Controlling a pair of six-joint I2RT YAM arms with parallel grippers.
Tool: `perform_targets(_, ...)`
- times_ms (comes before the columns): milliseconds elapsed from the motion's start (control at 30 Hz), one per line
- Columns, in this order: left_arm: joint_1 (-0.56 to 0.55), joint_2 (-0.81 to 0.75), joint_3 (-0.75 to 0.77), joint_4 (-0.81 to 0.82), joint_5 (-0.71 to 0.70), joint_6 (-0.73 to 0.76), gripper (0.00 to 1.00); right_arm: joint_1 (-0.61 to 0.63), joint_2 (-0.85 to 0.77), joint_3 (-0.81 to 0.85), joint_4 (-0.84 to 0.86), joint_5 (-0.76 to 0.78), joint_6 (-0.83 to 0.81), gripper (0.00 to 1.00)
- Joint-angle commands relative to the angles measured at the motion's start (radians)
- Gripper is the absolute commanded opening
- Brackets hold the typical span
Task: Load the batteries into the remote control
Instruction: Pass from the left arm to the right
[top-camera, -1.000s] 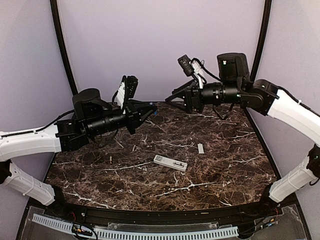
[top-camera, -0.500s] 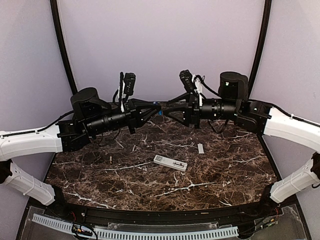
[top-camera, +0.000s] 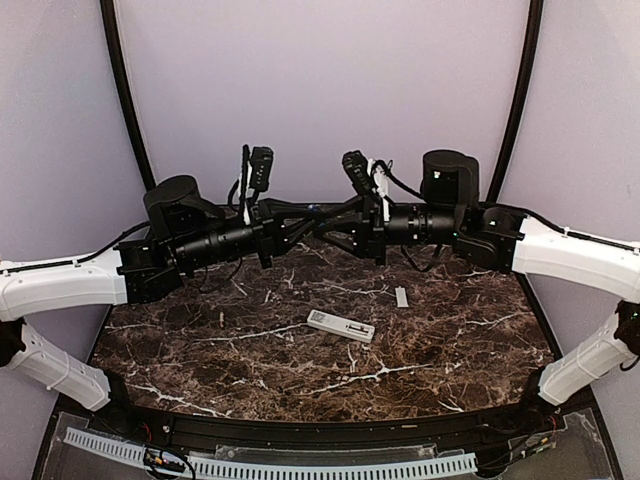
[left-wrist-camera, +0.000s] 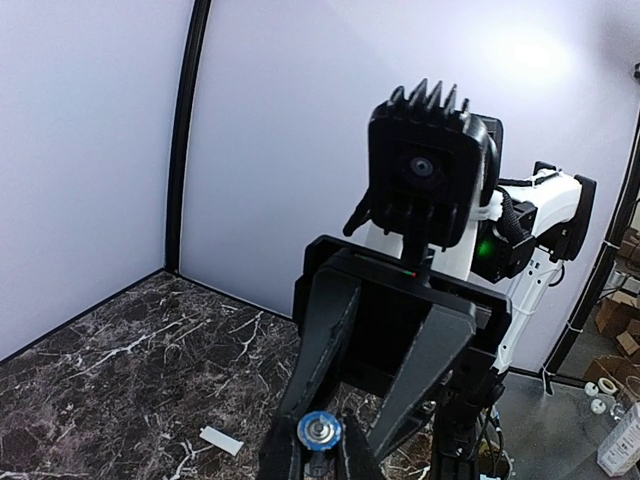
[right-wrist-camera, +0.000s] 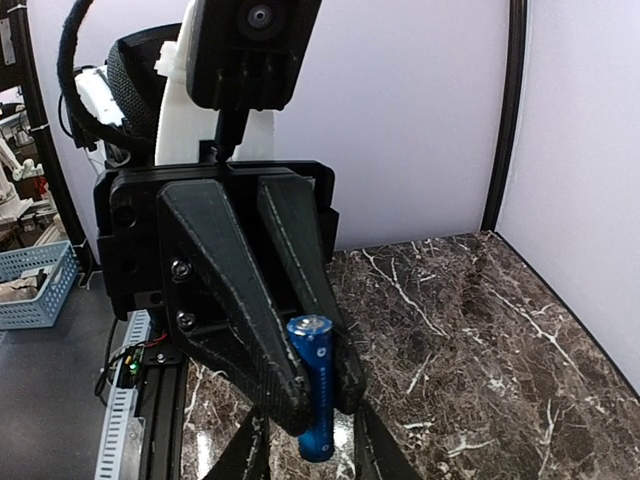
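Right wrist view: our left gripper (right-wrist-camera: 318, 402) pinches a battery (right-wrist-camera: 313, 370) mid-air, one end poking out, so we judge this a handover. Our right gripper (right-wrist-camera: 315, 458) straddles it, jaws not yet touching. Both arms reach out level, nose to nose, above the remote (top-camera: 340, 326) on the table (top-camera: 200, 350).

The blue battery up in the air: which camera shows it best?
The right wrist view: the battery shows its full length side-on, pinched between the left arm's fingers. The left wrist view shows only its round metal end. From the top view it is too small to make out.
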Motion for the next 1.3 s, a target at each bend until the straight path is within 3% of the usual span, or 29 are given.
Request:
perform_targets(0,-0.002,0.000,0.023,0.020,0.024,-0.001,0.00,0.008,0.010,0.005,0.017,0.013,-0.022,0.21)
perform_targets(367,-0.001,0.000,0.022,0.021,0.030,-0.006,0.00,0.008,0.019,0.027,-0.027,0.000,-0.042,0.01)
perform_targets(467,-0.002,0.002,0.017,0.036,0.043,-0.014,0.02,0.008,0.018,0.028,-0.008,-0.015,-0.026,0.00)
perform_targets(567,-0.003,0.001,-0.013,0.090,0.065,-0.031,0.37,0.008,0.005,0.016,0.059,-0.043,0.002,0.00)
perform_targets(633,-0.001,-0.010,-0.062,0.185,0.073,-0.051,0.49,0.008,-0.009,-0.002,0.116,-0.062,0.018,0.00)
perform_targets(700,-0.001,-0.026,-0.117,0.355,0.069,-0.074,0.52,0.008,-0.025,-0.018,0.160,-0.078,0.030,0.00)
perform_targets(900,-0.002,-0.021,-0.163,0.524,0.146,-0.076,0.53,0.008,-0.042,-0.028,0.207,-0.126,0.035,0.00)
perform_targets(1067,-0.002,0.010,-0.137,0.565,0.170,-0.037,0.39,0.008,-0.048,-0.031,0.206,-0.127,0.035,0.00)
perform_targets(1267,-0.002,0.041,-0.100,0.527,0.178,-0.050,0.29,0.008,-0.060,-0.036,0.202,-0.121,0.035,0.00)
